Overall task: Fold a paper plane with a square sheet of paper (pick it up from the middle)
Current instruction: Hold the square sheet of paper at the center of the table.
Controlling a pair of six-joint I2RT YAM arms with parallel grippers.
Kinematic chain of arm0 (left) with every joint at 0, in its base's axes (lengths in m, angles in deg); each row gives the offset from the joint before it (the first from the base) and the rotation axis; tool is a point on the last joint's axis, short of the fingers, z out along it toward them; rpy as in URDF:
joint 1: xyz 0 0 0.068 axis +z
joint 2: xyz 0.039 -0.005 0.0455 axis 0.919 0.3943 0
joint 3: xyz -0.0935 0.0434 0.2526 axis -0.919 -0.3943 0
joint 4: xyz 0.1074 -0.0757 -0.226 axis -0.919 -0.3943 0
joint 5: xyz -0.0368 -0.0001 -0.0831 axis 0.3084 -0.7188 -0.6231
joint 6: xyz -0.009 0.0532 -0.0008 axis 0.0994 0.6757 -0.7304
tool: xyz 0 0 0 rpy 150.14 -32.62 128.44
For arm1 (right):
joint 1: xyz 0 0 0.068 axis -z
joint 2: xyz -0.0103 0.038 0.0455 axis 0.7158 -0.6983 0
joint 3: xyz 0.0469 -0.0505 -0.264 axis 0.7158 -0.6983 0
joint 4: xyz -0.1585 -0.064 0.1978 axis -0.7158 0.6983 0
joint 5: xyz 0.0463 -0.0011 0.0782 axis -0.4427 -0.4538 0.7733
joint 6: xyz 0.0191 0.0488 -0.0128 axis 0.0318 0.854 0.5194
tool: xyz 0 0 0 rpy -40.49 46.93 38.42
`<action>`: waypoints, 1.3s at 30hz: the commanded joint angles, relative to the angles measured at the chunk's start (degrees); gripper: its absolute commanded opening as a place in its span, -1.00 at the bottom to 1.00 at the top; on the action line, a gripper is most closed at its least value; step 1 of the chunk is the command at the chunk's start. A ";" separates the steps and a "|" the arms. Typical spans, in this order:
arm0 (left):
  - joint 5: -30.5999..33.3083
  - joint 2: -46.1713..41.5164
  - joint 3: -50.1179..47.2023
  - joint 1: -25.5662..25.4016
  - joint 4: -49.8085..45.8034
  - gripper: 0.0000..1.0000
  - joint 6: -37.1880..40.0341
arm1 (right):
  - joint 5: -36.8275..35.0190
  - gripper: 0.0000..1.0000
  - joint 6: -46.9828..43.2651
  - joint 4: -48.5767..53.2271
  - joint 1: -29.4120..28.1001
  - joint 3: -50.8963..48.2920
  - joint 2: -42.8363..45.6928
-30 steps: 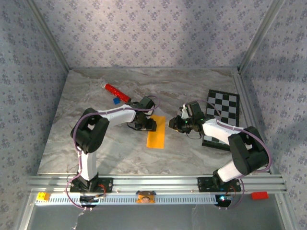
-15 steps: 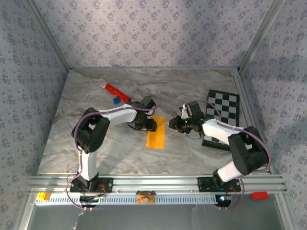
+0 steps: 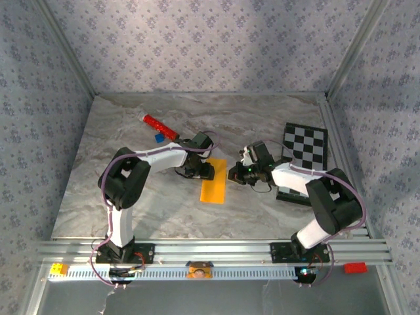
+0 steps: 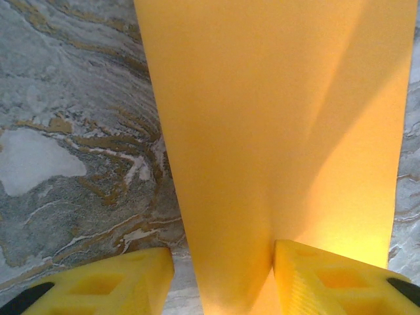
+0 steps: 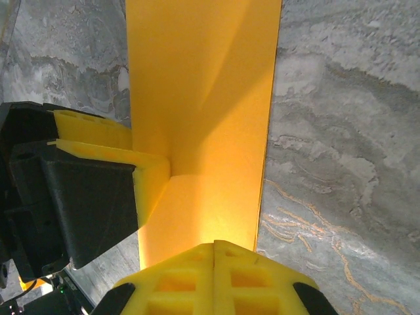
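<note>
Square sheet of paper (image 3: 213, 187): noted as a narrow orange-yellow rectangle, folded, lying flat near the middle of the marble desk (image 3: 131, 197). Long axis runs roughly away from the arm bases, tilted slightly.

Left wrist view: paper (image 4: 262, 131) seen lengthwise, a shaded slanting line across its right part. Left pincer (image 4: 220, 252) recorded with jaws apart. One yellow finger (image 4: 98, 282) sits over bare desk (image 4: 65, 131) just beside the paper's edge, the other (image 4: 335, 275) over the paper itself. Nothing is clamped.

Top view: left pincer (image 3: 201, 170) placed at the far left part of the paper, right pincer (image 3: 233, 175) at its far right edge, the two facing one another across it.

Right wrist view: right pincer (image 5: 213, 248) closed, both fingers pressed together, tips above the near edge of the paper (image 5: 203, 98). Whether paper is pinched between them cannot be told. The left pincer's finger (image 5: 149, 178) is seen touching the paper's opposite edge.

Further out: blue block (image 3: 158, 138) and red cylinder (image 3: 159, 125) beyond the left arm, well apart from the paper. Checkered board (image 3: 303, 154) lies to the right, under the right arm.
</note>
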 commanded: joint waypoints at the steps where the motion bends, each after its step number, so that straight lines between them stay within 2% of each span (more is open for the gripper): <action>1: 2.18 5.08 -1.76 -0.40 3.03 -0.04 0.23 | -0.09 -1.00 0.97 -0.55 -0.38 1.58 -0.40; 12: 2.16 5.10 -1.89 -0.37 3.22 -0.04 0.10 | -2.24 -1.00 2.32 -0.63 -0.65 0.98 1.11; 18: 2.52 5.01 -2.02 -0.41 3.15 -0.04 -0.12 | -6.40 -1.00 2.64 1.25 -0.18 0.00 5.02; 30: 2.36 5.01 -2.75 -0.47 3.92 -0.04 -0.40 | -4.76 -1.00 2.67 0.55 0.14 -0.08 4.63; 39: 2.02 5.16 -2.73 -0.49 4.04 -0.04 -0.28 | -1.87 -1.00 1.97 -0.50 -1.55 1.85 0.57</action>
